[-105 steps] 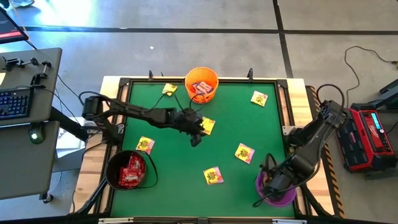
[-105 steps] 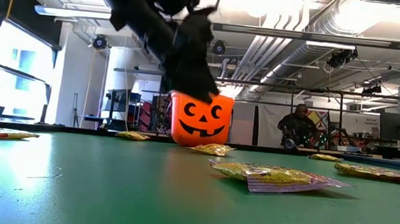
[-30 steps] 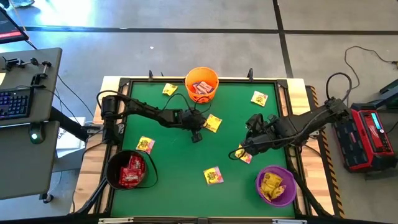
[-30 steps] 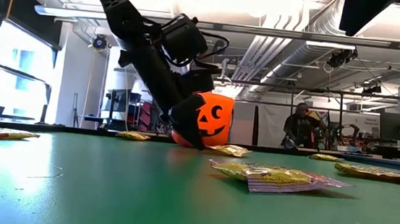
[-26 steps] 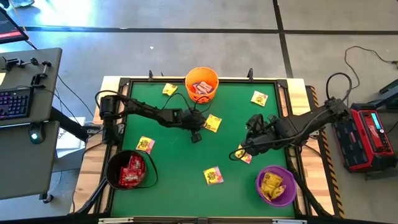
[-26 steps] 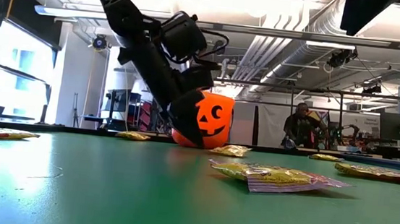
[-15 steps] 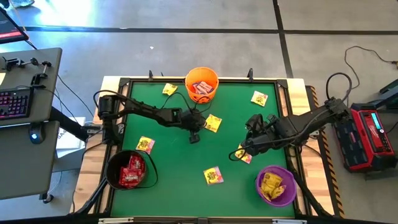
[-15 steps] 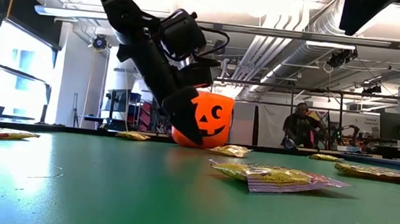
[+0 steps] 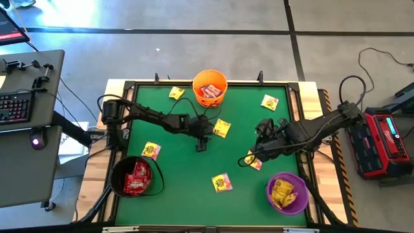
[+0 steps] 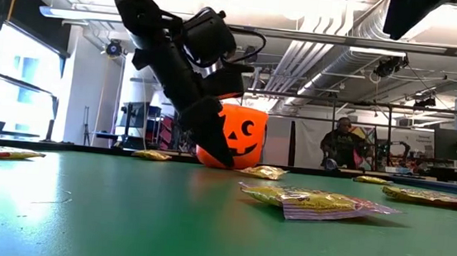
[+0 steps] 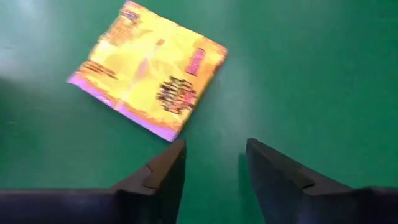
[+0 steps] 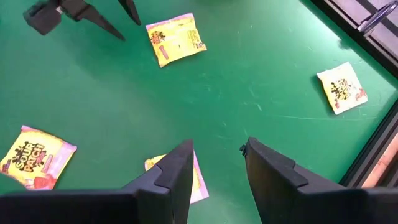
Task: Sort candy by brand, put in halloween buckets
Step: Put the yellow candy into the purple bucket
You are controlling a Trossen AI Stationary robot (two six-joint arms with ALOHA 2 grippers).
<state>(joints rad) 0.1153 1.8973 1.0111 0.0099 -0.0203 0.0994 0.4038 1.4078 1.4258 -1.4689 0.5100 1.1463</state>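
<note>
Candy lies scattered over the green worktop point(image 9: 174, 168); one yellow packet point(image 9: 222, 127) sits just below the orange bucket point(image 9: 209, 87), which holds white-and-blue packets; the left end effector point(image 9: 201, 144) hangs low just beside that yellow packet, its fingers point(image 11: 163, 171) parted with nothing between them and the packet lying flat ahead of their tips; the black bucket point(image 9: 134, 177) at the near left corner holds red packets; the purple bucket point(image 9: 286, 193) at the near right corner holds yellow ones; the right end effector point(image 9: 255, 153) hovers over another yellow packet point(image 9: 254, 160) on the right side, fingers point(image 12: 168, 171) apart and gripping nothing; further yellow packets lie near the worktop's edges and front centre.
</note>
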